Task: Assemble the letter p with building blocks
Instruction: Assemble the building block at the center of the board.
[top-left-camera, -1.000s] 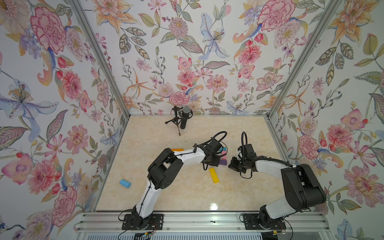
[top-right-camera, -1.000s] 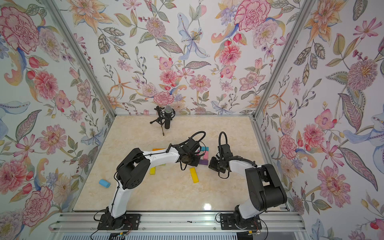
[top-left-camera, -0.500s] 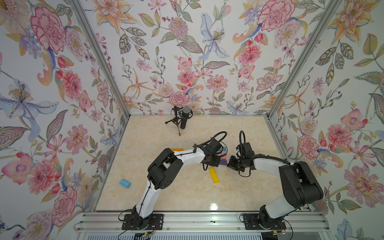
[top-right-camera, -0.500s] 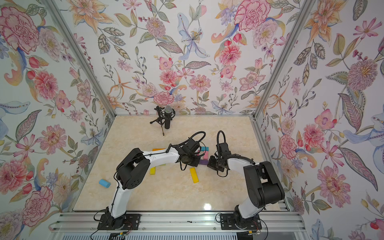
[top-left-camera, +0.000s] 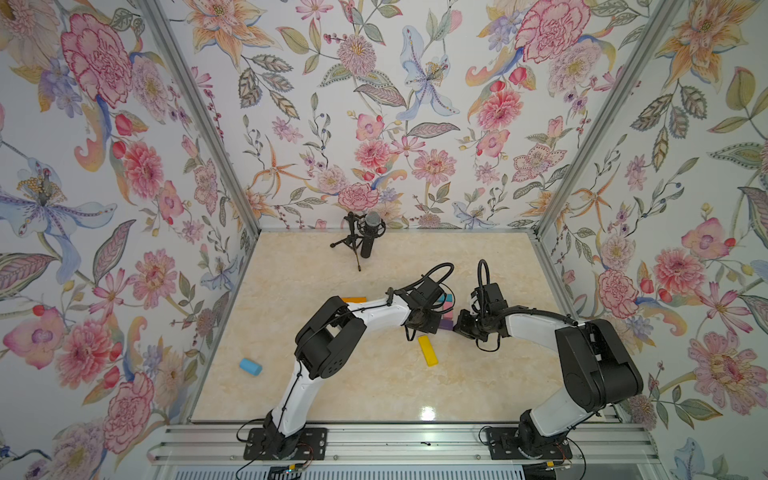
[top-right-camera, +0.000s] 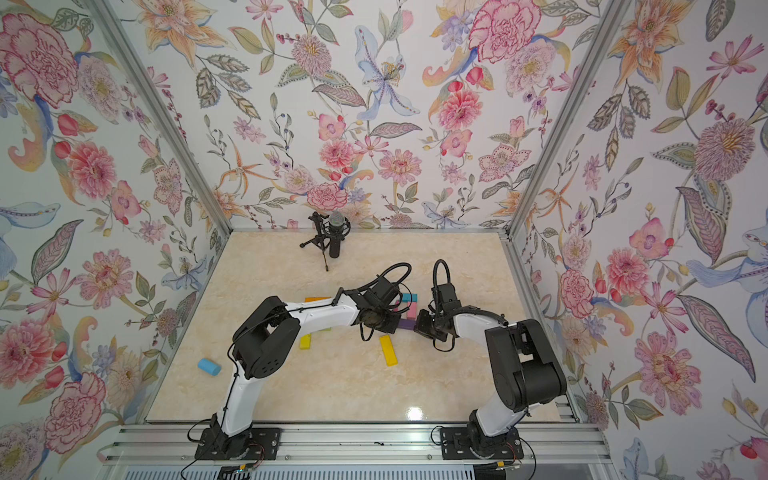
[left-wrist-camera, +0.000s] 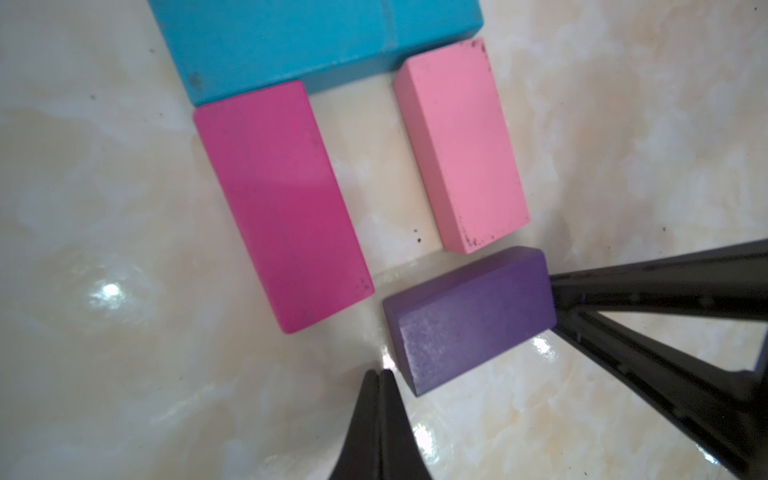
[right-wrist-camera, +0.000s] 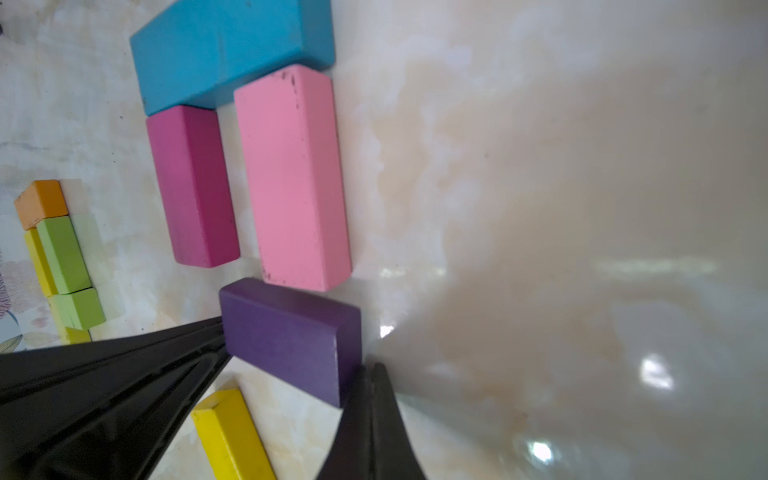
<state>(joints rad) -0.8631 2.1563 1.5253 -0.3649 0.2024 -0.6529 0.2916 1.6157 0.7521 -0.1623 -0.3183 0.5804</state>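
Purple block (left-wrist-camera: 469, 316) between clenched left hand (left-wrist-camera: 381, 374) and clenched right hand (right-wrist-camera: 370, 368); teal block (left-wrist-camera: 291, 37) cropped.

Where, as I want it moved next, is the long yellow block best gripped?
Grip the long yellow block across its narrow width, near mid-length, coming straight down from above. It lies flat with both long sides free. Its far end sits close to the purple block, so that end is probably best avoided.
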